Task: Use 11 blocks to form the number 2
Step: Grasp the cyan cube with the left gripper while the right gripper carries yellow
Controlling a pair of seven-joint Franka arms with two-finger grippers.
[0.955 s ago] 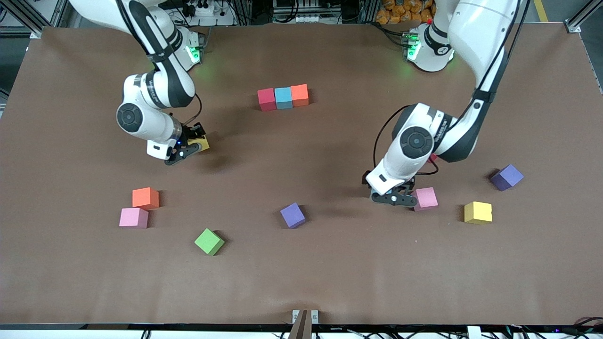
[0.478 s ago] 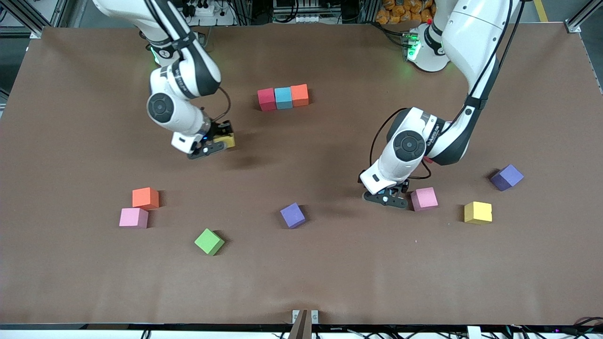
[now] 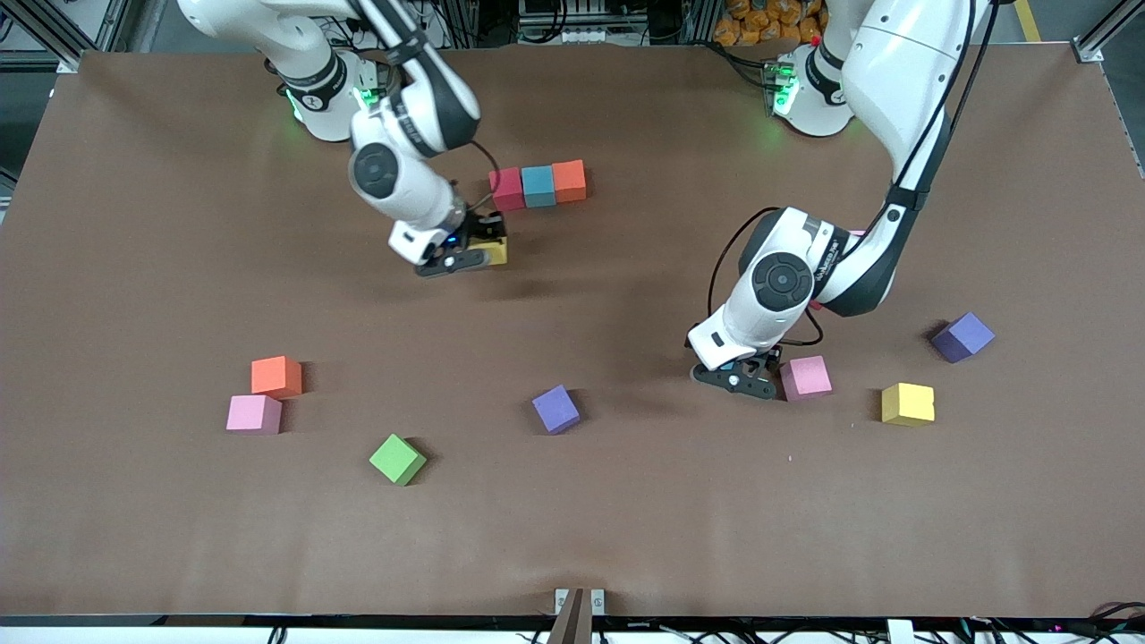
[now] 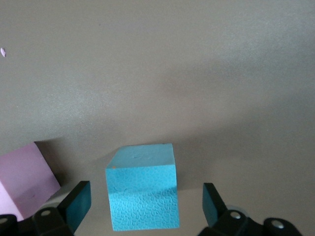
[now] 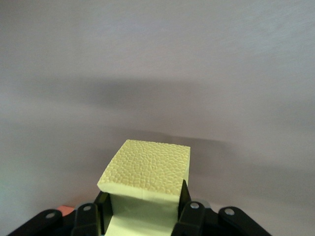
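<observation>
Brown table: right gripper, clamped on a yellow block, has carried it up beside the red-blue-orange row; left gripper spread around a light blue block

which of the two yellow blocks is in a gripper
The yellow block shut in the right gripper, just below the red-blue-orange row. The other yellow block sits untouched on the table.

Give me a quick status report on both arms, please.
Right gripper shut on yellow block, over bare table beside the red-blue-orange row. Left gripper open around light blue block; pink block beside.
</observation>
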